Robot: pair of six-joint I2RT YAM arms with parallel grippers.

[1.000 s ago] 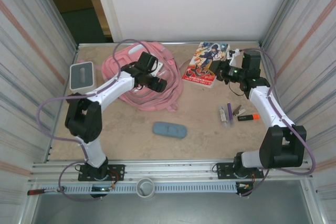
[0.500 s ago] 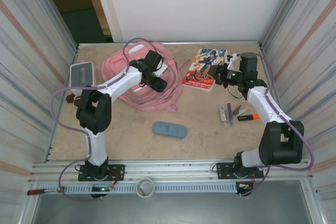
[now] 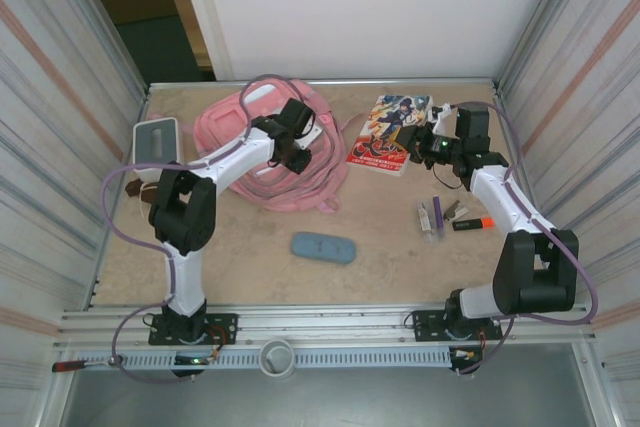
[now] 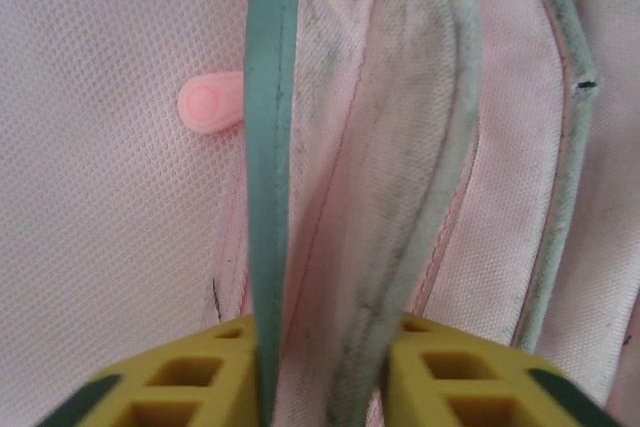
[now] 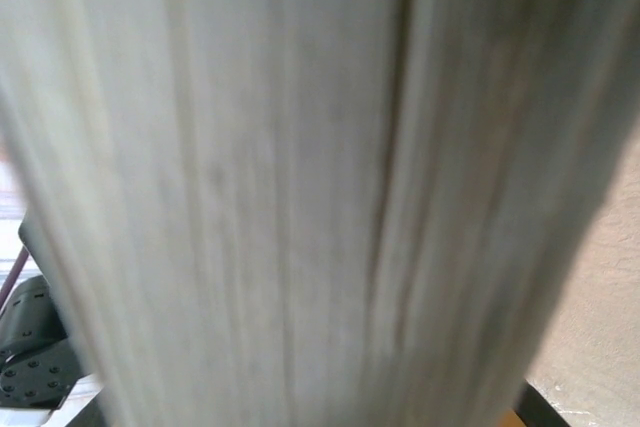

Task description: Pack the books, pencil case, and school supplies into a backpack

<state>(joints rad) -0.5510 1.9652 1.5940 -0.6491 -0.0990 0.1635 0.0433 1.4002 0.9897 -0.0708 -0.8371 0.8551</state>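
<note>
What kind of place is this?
Probably a robot test booth: two white-and-black robot arms bolted to a metal rail, with ribbed panel walls closing in a beige table.

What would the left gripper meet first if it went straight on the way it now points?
The backpack: a fold of its trimmed edge sits pinched in the left gripper, so going on would likely just press deeper into pink fabric. A pink zip pull lies ahead, slightly left.
</note>
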